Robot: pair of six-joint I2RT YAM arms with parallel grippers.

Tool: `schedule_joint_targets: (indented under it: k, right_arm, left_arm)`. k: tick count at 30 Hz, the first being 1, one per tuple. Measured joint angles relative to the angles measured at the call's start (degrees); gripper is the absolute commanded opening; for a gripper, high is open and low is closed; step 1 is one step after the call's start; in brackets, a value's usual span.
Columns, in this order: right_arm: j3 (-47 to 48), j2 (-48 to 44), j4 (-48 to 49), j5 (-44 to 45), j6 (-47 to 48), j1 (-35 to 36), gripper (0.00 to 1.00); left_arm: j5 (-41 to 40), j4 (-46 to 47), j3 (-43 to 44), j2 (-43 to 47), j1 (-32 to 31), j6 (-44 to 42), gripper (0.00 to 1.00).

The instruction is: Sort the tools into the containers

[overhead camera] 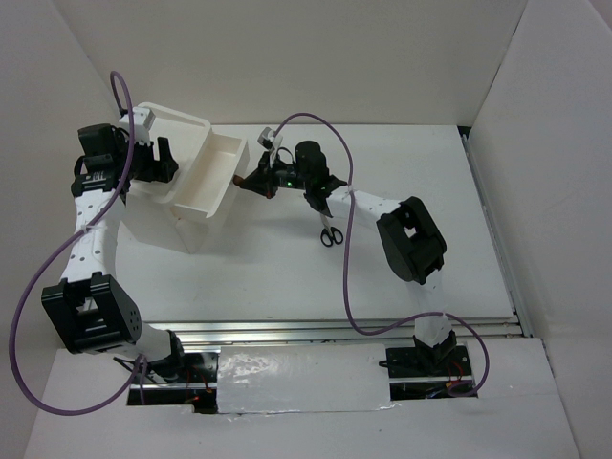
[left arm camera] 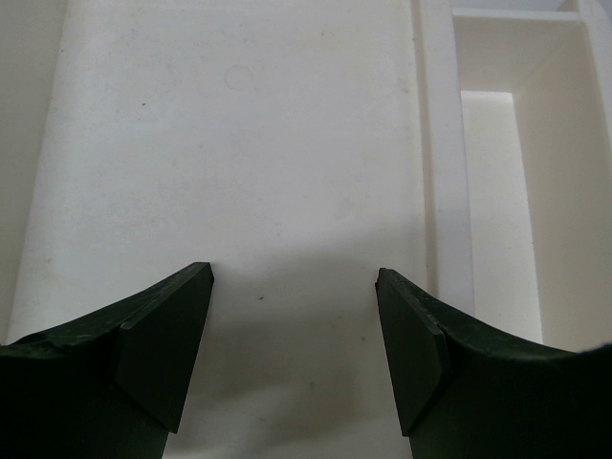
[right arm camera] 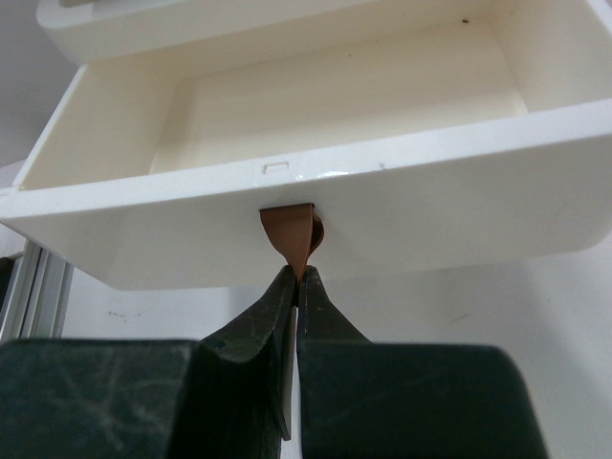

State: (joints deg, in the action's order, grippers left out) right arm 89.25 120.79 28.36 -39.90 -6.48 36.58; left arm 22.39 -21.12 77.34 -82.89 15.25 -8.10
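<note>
Right tool (right arm camera: 298, 279) is clamped, by its very tips only, on the small dark red-brown handle (right arm camera: 292, 228) of a shallow white plastic drawer (right arm camera: 402, 206). The drawer is pulled out of the tall white box-shaped cabinet (overhead camera: 186, 229), which sits at 9 to 10 o'clock on the desk (overhead camera: 430, 182), and what shows of it looks empty. Left tool (left arm camera: 295, 287) hangs over a flat white face of the cabinet, apparently its top, with fingers apart and nothing between them, so it braces nothing. Small black-handled scissors (overhead camera: 330, 234) lie on the desk at 4 o'clock of the right tool, close by its forearm; screwdrivers and tape roll are not in view. Risks: the thin pinch could slip off the tapered handle. A further pull could bring the drawer clean out and drop it, or drag or tip the unbraced cabinet toward 3 o'clock. If the right forearm lowers, it could sweep the scissors away.
</note>
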Motion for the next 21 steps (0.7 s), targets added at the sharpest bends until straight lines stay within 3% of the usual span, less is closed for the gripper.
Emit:
schedule_joint_targets:
  k: [8,9,10,11,14,15,16,21]
  right_arm:
    - [-5.4,-4.6,-1.5,-0.5,1.4,-0.6,0.03]
    - [-5.6,-4.9,-2.4,-0.6,1.6,-0.7,0.08]
    - [-5.6,-5.0,-2.8,-0.7,1.7,-0.7,0.29]
    - [-5.6,-5.1,-3.3,-0.7,1.9,-0.7,0.37]
    - [-5.6,-5.6,-6.1,-0.9,3.0,-0.9,0.42]
    - [-5.6,-5.9,-7.1,-0.8,3.1,-1.1,0.53]
    - [-5.6,-6.3,-7.9,-0.6,3.0,-1.3,0.57]
    - [-5.7,-10.3,-13.5,1.1,3.6,-3.3,0.58]
  left_arm:
    - [-0.9,0.3,1.1,-1.2,0.5,0.9,0.83]
    - [-0.9,0.2,1.2,-1.2,0.5,0.9,0.83]
    - [-0.9,0.2,1.3,-1.3,0.5,0.9,0.84]
    - [-1.0,0.2,1.4,-1.4,0.5,0.9,0.84]
    - [-0.9,0.1,1.6,-1.5,0.6,1.0,0.85]
    - [-0.8,0.1,1.6,-1.5,0.6,1.0,0.85]
    - [-0.7,0.0,1.7,-1.5,0.7,1.0,0.85]
    - [0.1,-1.8,3.0,-1.7,0.9,1.0,0.87]
